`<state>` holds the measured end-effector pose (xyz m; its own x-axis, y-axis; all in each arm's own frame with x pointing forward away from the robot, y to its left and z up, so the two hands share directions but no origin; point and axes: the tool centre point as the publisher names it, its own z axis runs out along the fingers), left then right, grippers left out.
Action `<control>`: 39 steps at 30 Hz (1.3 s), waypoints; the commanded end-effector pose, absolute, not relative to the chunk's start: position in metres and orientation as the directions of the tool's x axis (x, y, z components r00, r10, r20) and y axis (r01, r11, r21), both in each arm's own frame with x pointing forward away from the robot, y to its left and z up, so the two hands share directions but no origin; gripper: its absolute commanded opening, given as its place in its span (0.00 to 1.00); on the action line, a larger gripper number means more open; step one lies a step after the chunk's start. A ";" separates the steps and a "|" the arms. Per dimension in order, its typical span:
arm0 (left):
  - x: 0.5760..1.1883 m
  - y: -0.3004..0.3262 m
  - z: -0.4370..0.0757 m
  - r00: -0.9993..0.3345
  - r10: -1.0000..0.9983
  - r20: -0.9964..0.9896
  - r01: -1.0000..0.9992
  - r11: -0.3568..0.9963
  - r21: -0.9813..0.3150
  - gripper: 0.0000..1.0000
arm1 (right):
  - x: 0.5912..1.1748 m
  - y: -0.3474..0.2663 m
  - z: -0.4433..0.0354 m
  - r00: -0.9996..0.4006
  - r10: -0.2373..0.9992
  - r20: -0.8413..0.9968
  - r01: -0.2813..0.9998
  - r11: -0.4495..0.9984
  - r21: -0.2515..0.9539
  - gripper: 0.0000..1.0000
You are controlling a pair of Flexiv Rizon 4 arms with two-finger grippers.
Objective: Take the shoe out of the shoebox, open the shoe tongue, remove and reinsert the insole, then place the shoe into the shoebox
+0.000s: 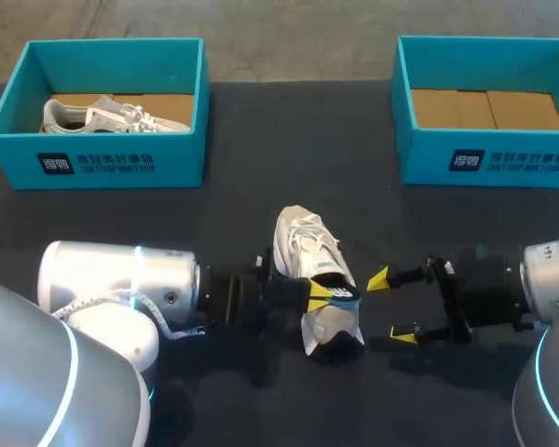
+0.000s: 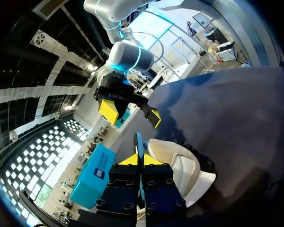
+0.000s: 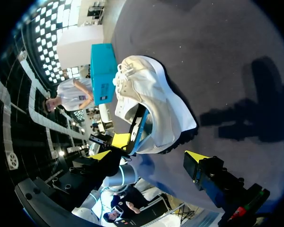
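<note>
A white sneaker (image 1: 309, 253) lies on the dark table's middle, heel toward me. Its blue and black insole (image 1: 338, 292) sticks up out of the heel opening. My left gripper (image 1: 322, 294) is shut on the insole's edge; in the left wrist view the thin blue insole (image 2: 139, 143) runs between the closed yellow tips of that gripper (image 2: 142, 160), over the sneaker (image 2: 182, 165). My right gripper (image 1: 392, 305) stands wide open just right of the heel, touching nothing. From the right wrist, the sneaker (image 3: 154, 97) and insole (image 3: 139, 124) lie ahead of the open right gripper (image 3: 148, 157).
A teal shoebox (image 1: 102, 149) at the back left holds a second white shoe (image 1: 107, 115). Another teal shoebox (image 1: 484, 154) at the back right shows only its cardboard floor. Dark tabletop (image 1: 261, 205) lies between the boxes and the sneaker.
</note>
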<state>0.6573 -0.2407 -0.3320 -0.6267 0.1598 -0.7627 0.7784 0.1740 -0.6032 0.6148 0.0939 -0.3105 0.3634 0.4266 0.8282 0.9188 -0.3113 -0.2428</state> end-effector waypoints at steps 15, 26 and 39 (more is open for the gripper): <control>0.677 -0.234 -0.350 -0.640 0.194 -0.743 0.765 0.247 -0.595 0.00 | 0.614 0.094 -0.310 0.363 0.426 0.829 0.918 -0.314 -0.241 1.00; 0.678 -0.233 -0.351 -0.645 0.200 -0.737 0.762 0.244 -0.600 0.22 | 0.614 0.094 -0.310 0.363 0.426 0.829 0.918 -0.314 -0.241 1.00; 0.665 -0.239 -0.340 -0.641 0.210 -0.738 0.767 0.191 -0.612 0.12 | 0.614 0.094 -0.310 0.363 0.426 0.829 0.918 -0.314 -0.241 1.00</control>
<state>0.6655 -0.2396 -0.3412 -0.6415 0.2045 -0.7394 0.7670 0.1903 -0.6128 0.6148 0.0939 -0.3105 0.3634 0.4266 0.8282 0.9188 -0.3113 -0.2428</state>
